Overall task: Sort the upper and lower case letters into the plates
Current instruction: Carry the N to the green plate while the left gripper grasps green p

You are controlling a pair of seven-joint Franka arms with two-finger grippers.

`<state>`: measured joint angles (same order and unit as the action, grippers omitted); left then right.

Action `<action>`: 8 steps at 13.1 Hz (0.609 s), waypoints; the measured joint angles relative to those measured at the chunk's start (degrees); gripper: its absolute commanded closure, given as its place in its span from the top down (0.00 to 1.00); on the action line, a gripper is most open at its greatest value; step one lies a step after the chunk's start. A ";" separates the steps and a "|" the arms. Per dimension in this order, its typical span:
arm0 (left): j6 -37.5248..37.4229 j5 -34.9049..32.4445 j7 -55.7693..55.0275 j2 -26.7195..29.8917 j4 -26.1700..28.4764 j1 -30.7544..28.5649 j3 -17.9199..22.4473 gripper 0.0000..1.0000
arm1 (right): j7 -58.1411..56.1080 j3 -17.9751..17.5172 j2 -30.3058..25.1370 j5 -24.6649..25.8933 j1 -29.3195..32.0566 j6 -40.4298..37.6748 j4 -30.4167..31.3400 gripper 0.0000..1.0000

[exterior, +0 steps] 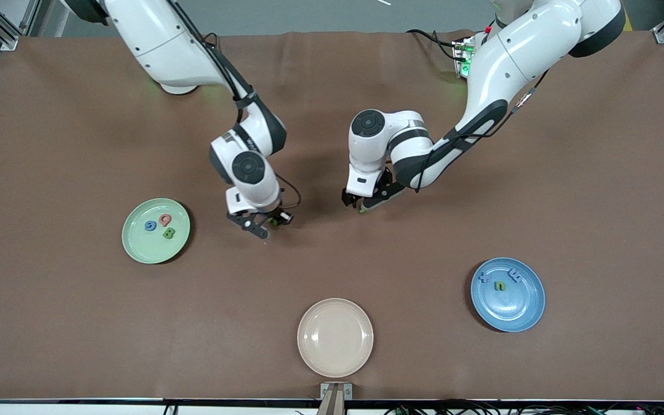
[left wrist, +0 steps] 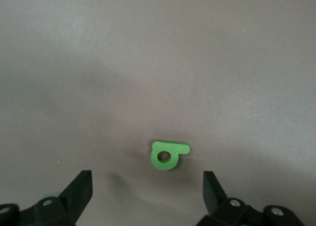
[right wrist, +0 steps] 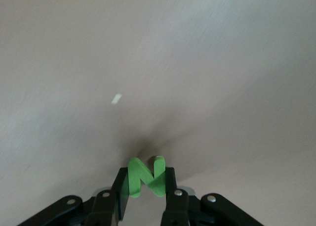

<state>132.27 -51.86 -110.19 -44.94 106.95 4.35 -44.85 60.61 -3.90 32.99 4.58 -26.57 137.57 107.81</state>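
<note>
Right hand (right wrist: 145, 194) pinches green N (right wrist: 146, 176); left hand (left wrist: 148, 191) spread over looped letter (left wrist: 168, 155).

Clock read from the table's middle, twelve toward the robots' bases.

- Nine o'clock: plate at the right arm's end (exterior: 136, 245). In it, G (exterior: 150, 225) at ten, Q (exterior: 165, 219) at one, B (exterior: 169, 233) at three.
- Four o'clock: plate at the left arm's end (exterior: 510, 317). In it, x (exterior: 484, 276) at ten, m (exterior: 515, 276) at one, n (exterior: 500, 286) between them, nearer the plate's middle.
- Six o'clock: third plate (exterior: 335, 360), nearest the front camera.
- Middle: right gripper (right wrist: 145, 186) over the table, pinching N (right wrist: 146, 176); left gripper (left wrist: 147, 186) beside it, fingers spread over the looped letter (left wrist: 168, 155) lying on the table.
</note>
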 measured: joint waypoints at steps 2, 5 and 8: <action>0.00 0.00 -3.49 -0.61 -0.96 0.02 0.18 0.89 | -12.14 0.20 -4.27 0.06 6.60 -3.35 1.39 0.00; 0.00 0.00 -5.92 -2.17 -2.51 0.16 0.60 0.83 | -31.13 0.38 -10.22 0.09 17.75 -3.92 7.15 0.00; 0.14 0.01 -6.04 -3.32 -4.14 1.43 2.49 0.79 | -44.89 0.41 -10.72 0.10 26.81 0.01 9.92 0.00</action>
<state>132.41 -51.86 -116.23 -48.25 102.81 5.78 -42.36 15.71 -3.49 22.27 4.68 0.24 137.58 117.74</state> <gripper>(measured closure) 0.163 0.670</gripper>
